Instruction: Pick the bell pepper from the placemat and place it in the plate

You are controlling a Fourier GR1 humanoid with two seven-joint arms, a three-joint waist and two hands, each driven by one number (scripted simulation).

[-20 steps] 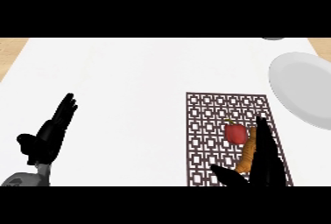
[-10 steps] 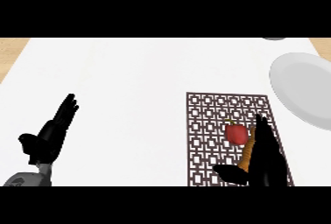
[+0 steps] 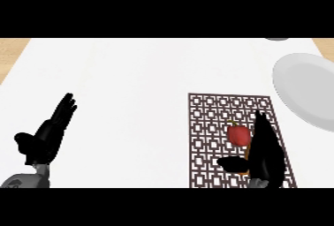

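The red bell pepper (image 3: 239,135) lies on the placemat (image 3: 215,132), left of the plate (image 3: 306,88); the right hand (image 3: 266,152) is just beside it, fingers straight, holding nothing

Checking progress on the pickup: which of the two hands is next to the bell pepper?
The right hand, over the placemat just right of the red bell pepper. The left hand rests far off at the view's left.

both robot hands are matte black, with long, slim, tapering fingers and a stubby thumb: the left robot hand (image 3: 47,137) and the right robot hand (image 3: 264,152). a rounded grey forearm end (image 3: 23,180) shows below the left one.
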